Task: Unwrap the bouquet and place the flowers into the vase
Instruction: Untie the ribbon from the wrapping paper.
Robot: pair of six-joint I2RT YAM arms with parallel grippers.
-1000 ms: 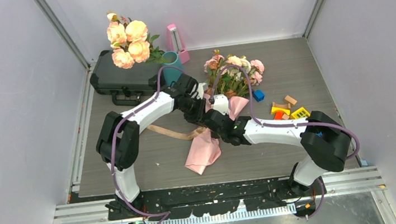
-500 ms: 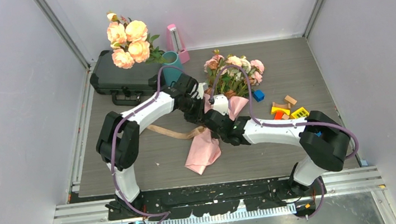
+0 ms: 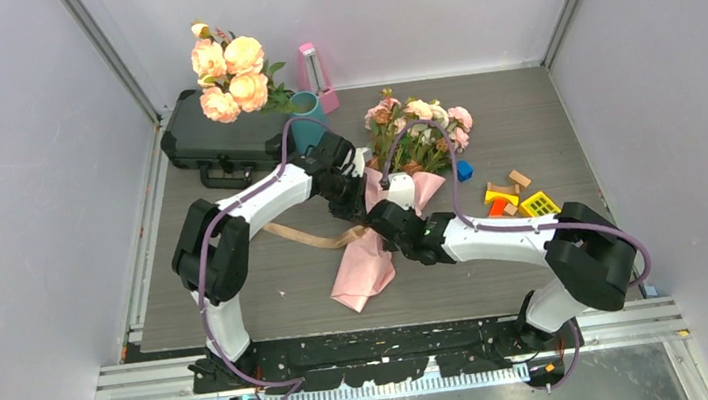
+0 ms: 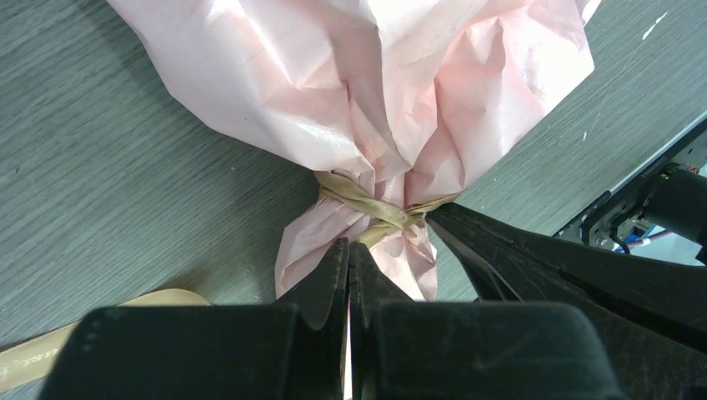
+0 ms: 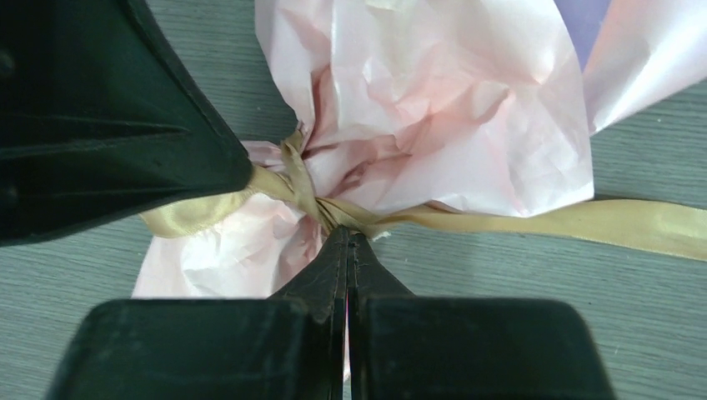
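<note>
Pink crinkled paper of the bouquet (image 4: 375, 83) lies on the tabletop (image 3: 239, 284), its neck bound by tan ribbon (image 5: 534, 218). The left pincer (image 4: 348, 250) and right pincer (image 5: 348, 242) are each pressed together at the knot; whether ribbon is caught inside is hard to make out. From above, the arms hide the knot. The flowers (image 3: 417, 127) show beyond, and the vase (image 3: 307, 130) stands half-covered at the back.

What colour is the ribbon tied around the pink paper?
Tan-gold. The ribbon shows best in the right wrist view.
</note>
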